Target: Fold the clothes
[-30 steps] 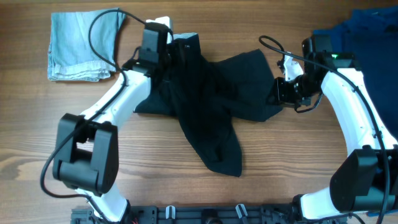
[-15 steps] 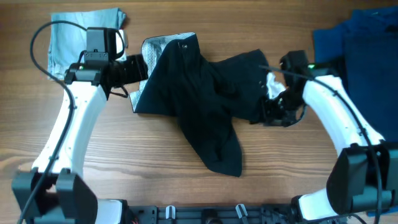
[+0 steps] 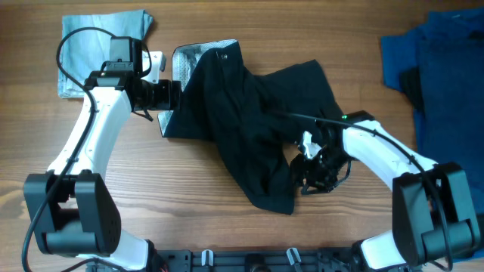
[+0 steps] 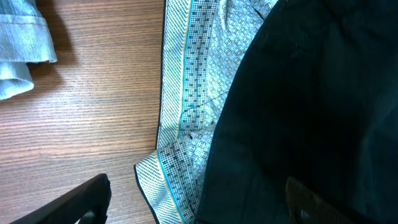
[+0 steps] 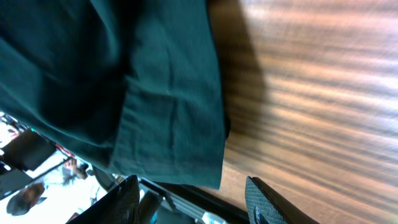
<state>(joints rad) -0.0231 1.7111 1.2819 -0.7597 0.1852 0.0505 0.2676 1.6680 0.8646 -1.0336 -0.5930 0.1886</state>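
Observation:
The black shorts [image 3: 249,113] lie crumpled in the table's middle. Their grey-lined waistband [image 3: 190,59] with a button is turned up at the far left, and one leg hem [image 3: 274,198] points toward the front. My left gripper [image 3: 171,95] is open at the waistband's left edge; the left wrist view shows the patterned lining [image 4: 193,112] between its open fingers [image 4: 199,202]. My right gripper [image 3: 302,175] is open by the front leg's right edge; the right wrist view shows the hem [image 5: 168,124] just above its open fingers [image 5: 196,202].
A folded pale-blue denim piece [image 3: 97,45] lies at the far left, behind my left arm, and also shows in the left wrist view [image 4: 22,46]. A heap of dark-blue and black cloth [image 3: 442,72] fills the far right. Bare wood lies along the front edge.
My left gripper went left and forward to the waistband's left edge. My right gripper moved from the shorts' right side forward and left to the front leg.

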